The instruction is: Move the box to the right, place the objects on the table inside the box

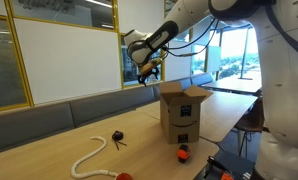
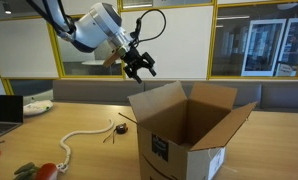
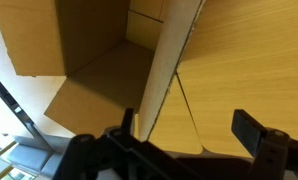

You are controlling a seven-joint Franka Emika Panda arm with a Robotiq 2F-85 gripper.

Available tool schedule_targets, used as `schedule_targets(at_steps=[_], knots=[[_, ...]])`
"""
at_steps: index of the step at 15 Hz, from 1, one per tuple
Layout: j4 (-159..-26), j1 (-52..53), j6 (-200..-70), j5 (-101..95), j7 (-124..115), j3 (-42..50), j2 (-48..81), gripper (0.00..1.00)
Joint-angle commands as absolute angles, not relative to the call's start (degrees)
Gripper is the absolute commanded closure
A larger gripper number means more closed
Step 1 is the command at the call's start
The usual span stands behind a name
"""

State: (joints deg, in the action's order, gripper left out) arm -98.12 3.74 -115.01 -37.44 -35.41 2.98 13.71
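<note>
The brown cardboard box [image 1: 184, 112] [image 2: 184, 130] stands on the wooden table [image 1: 49, 150] with its top flaps open. My gripper [image 1: 147, 72] [image 2: 142, 68] hangs open in the air above the box's far edge, holding nothing. In the wrist view the gripper [image 3: 189, 125] looks down past a flap [image 3: 174, 60] into the box's bare inside [image 3: 99, 70]. The cream-white rope [image 1: 92, 155] [image 2: 79, 140] lies curled on the table beside a small black item [image 1: 116, 137] [image 2: 117, 127]. Orange-red items [image 1: 184, 153] [image 2: 47, 170] lie near the front edge.
A laptop [image 2: 4, 108] and a white object [image 2: 36, 105] sit at the table's far end. Glass partitions and a whiteboard wall [image 1: 69, 50] stand behind the table. The arm's white base [image 1: 284, 100] fills one side of an exterior view.
</note>
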Motion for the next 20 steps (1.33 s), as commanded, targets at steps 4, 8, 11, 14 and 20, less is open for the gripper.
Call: schedule_targets(at_steps=[4,8,11,14,20], knots=[[-104.8,6.1,-121.7,-25.2,-31.4,-2.2,6.3,0.00],[-108.1,6.8,-127.1,-15.1,-25.1,-4.5,7.3,0.00],[-108.7,6.9,-130.4,-9.7,-21.3,-5.1,10.9,0.00],[-106.5,6.6,-130.9,-5.3,-13.5,-5.5,16.6,0.00],[-99.1,5.3,-127.2,-1.4,2.8,-6.0,28.6,0.00]])
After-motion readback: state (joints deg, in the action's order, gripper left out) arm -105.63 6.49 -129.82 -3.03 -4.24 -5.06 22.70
